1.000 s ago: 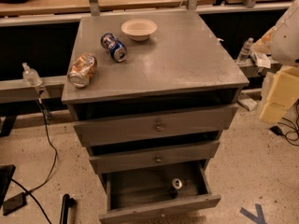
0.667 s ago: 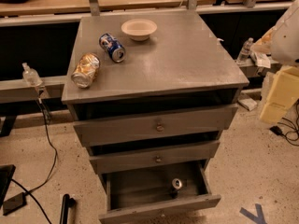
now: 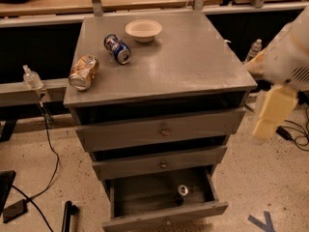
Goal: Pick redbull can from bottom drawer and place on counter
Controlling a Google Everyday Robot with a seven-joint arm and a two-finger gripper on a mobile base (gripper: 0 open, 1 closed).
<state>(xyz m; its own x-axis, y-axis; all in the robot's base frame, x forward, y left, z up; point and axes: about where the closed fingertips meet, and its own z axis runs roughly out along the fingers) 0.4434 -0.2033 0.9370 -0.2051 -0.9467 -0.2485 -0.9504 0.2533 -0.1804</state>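
Note:
The redbull can (image 3: 183, 191) stands upright in the open bottom drawer (image 3: 164, 218), right of its middle, and only its silver top and dark body show. The counter (image 3: 188, 62) is the grey cabinet top above. My gripper (image 3: 269, 117), cream-coloured on a white arm, hangs to the right of the cabinet at the height of the upper drawers. It is well above and to the right of the can and holds nothing that I can see.
On the counter lie a white bowl (image 3: 143, 30), a shorter blue can (image 3: 118, 48) on its side and a dented orange-brown can (image 3: 83, 72). Two shut drawers with knobs (image 3: 164, 131) sit above the open one. A cable (image 3: 48, 139) and a plastic bottle (image 3: 32, 77) are on the left.
My gripper has moved a little to the left and down, closer to the cabinet's right side. The can and drawer have not moved.

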